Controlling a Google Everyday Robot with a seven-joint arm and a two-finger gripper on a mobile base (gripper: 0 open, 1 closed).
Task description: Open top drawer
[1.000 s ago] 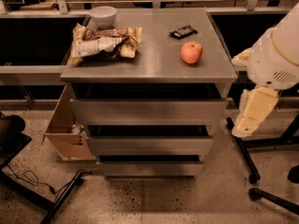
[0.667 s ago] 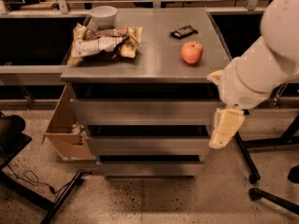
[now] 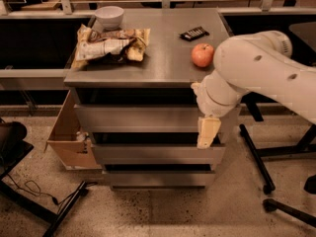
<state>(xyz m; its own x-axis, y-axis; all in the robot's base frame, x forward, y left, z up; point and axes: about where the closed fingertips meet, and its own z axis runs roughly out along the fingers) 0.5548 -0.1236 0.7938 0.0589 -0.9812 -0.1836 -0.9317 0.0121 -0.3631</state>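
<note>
1. Task thing: the top drawer (image 3: 133,118) is the widest of three grey fronts in the cabinet, directly under the cabinet top (image 3: 163,65). It appears shut, with a dark gap along its upper edge and another between it and the middle drawer (image 3: 148,153).

2. End effector: the gripper (image 3: 205,140) hangs pointing down in front of the right end of the top drawer's panel. Its tip reaches the panel's lower edge and the gap beneath. It is spread wide; whether it touches the panel cannot be told.

3. Handling, as a judgement: the front is a stiff, flat, matte panel with no handle, so there is nothing to pinch on its face. The likely hold is a hook behind the lower lip or the upper edge, through one of the dark gaps. The drawer probably slides on runners with moderate resistance. A smooth panel may slip from a shallow hold.

4. Risk, as a judgement: a pull from the right end could twist the drawer and make it bind; a straight outward pull would suit.

5. Surroundings: an apple (image 3: 203,55), a bowl (image 3: 109,17) and a crumpled bag (image 3: 111,43) lie on the cabinet top. A cardboard box (image 3: 66,139) stands left of the cabinet.
</note>
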